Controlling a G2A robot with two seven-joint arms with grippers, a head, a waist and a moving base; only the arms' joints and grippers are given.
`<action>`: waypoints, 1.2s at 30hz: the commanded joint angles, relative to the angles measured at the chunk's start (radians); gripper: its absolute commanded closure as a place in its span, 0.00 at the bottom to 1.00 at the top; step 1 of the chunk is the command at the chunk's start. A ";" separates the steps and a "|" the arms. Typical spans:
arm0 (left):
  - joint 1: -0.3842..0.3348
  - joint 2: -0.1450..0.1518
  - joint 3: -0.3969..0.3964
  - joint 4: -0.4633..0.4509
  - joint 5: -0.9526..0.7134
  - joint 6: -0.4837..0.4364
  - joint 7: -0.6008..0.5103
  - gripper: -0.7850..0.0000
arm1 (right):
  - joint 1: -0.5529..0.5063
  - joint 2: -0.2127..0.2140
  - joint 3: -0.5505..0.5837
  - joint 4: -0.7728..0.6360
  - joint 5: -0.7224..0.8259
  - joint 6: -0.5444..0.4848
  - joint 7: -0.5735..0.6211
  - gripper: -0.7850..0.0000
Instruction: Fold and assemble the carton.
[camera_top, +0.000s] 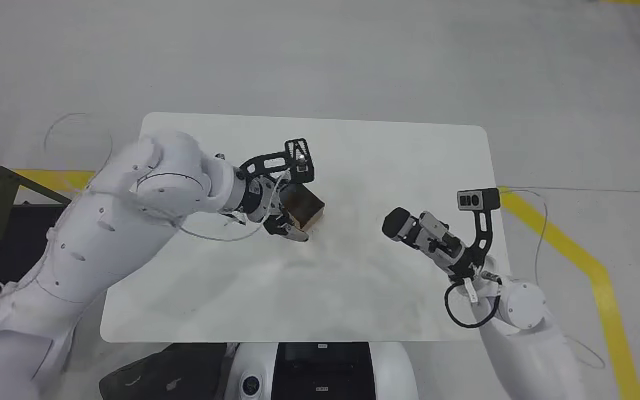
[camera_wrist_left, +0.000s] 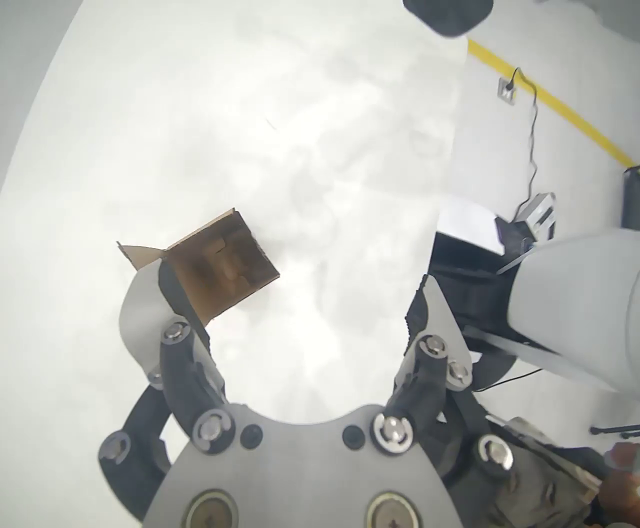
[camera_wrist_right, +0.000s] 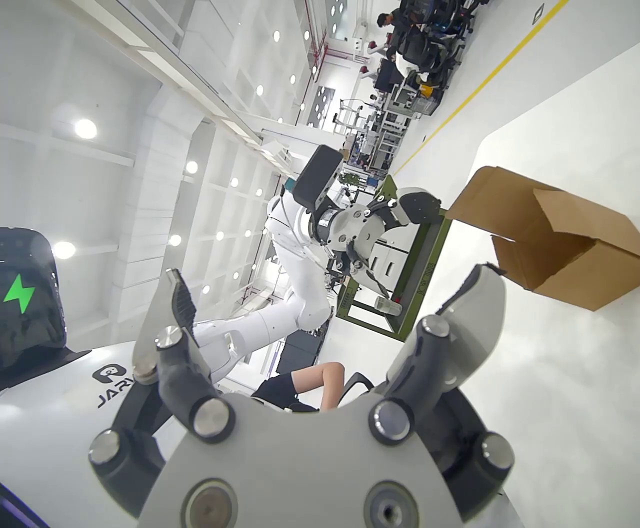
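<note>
A half-folded brown carton (camera_top: 303, 207) lies near the middle of the white counter (camera_top: 400, 160), one of the left gripper's (camera_wrist_left: 287, 292) wide-spread fingers above it, not touching, while the right gripper (camera_wrist_right: 330, 285), fingers likewise spread, hovers well apart.

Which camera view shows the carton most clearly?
Right wrist view: the carton is large, walls and flap plain. The left wrist view looks inside it, the left gripper hiding one edge; the top view shows it small.
</note>
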 joint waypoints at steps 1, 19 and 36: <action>-0.003 0.003 -0.004 -0.019 0.062 -0.039 -0.009 0.00 | 0.003 0.001 0.000 0.003 0.005 -0.002 0.008 0.00; -0.058 0.027 0.079 -0.027 0.315 -0.327 0.275 0.00 | 0.064 0.004 -0.013 0.080 0.087 -0.037 0.105 0.00; -0.053 0.027 0.076 -0.024 0.329 -0.315 0.283 0.00 | 0.067 0.004 -0.016 0.084 0.093 -0.034 0.109 0.00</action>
